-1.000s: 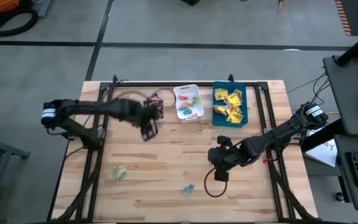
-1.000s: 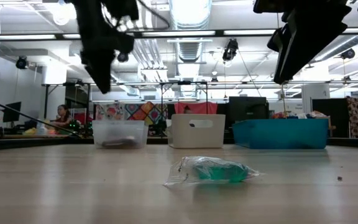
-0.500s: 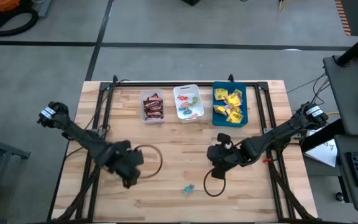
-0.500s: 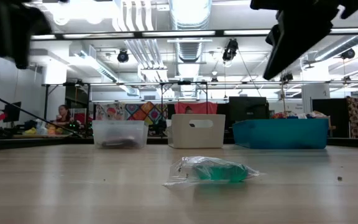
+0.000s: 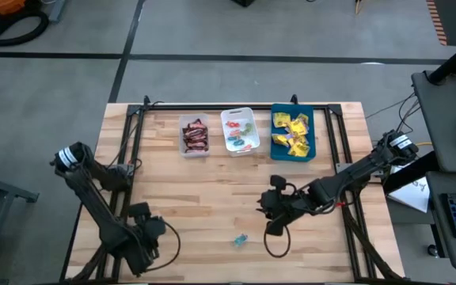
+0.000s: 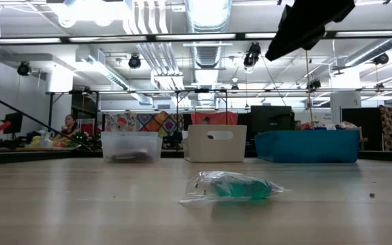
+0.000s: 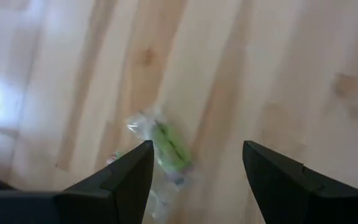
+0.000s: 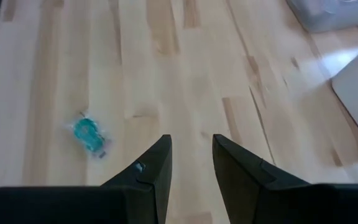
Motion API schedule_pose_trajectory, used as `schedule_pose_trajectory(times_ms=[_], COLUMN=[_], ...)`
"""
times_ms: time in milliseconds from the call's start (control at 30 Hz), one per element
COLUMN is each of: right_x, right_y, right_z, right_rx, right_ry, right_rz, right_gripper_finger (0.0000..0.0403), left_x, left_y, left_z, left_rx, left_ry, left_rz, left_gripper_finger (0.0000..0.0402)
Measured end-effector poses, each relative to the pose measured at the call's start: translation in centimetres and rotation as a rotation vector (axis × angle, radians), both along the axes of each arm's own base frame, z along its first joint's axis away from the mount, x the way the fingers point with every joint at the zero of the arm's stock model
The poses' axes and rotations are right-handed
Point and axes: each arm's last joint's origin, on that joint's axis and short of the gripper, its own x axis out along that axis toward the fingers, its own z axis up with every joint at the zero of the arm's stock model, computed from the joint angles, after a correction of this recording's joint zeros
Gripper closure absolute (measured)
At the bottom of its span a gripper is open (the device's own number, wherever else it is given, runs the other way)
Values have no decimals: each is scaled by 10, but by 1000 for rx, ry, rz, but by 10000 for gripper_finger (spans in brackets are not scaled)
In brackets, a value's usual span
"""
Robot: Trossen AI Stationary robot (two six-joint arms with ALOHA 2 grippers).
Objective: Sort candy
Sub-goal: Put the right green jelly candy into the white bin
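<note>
A green wrapped candy (image 7: pixel 166 146) lies flat on the wood near the table's near-left corner. My left gripper (image 7: pixel 197 149) hovers over it, open, its fingers standing either side without touching. In the high view the left gripper (image 5: pixel 141 241) covers that candy. A teal wrapped candy (image 5: pixel 239 239) lies flat near the near edge, seen close in the low view (image 6: pixel 233 185) and in the right wrist view (image 8: pixel 89 134). My right gripper (image 5: pixel 271 215) hangs to the right of and beyond it, open with a narrow gap (image 8: pixel 191 146).
Three trays stand in a row at the far edge: a clear tray (image 5: pixel 195 136) with dark red-brown bars, a white tray (image 5: pixel 239 131) with small coloured pieces, and a blue tray (image 5: pixel 293 133) with yellow packets. Bare wood lies between the trays and the grippers.
My left gripper has swept from beside the clear tray at the far edge across to the table's near-left corner, ending over the green candy. My right gripper has shifted a little to the left and up. Neither candy has moved.
</note>
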Motion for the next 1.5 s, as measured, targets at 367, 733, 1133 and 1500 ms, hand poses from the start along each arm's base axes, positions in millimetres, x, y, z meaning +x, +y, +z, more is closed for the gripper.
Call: schedule_pose_trajectory(times_ms=[367, 733, 1133, 1500], right_x=[0, 0, 0, 0], right_y=[2, 2, 2, 2], right_z=[1, 1, 1, 0], right_rx=[7, 7, 1, -9], right_ry=[-16, -15, -19, -19], right_rz=[8, 8, 2, -5], right_gripper_finger=[294, 294, 294, 294], left_x=[-9, -14, -11, -10], left_y=[15, 24, 19, 22], left_z=[-56, -80, -68, -33], left_rx=[190, 90, 53, -11], left_ry=[62, -23, -36, -162], left_rz=[147, 206, 156, 101], left_gripper_finger=[173, 199, 313, 391])
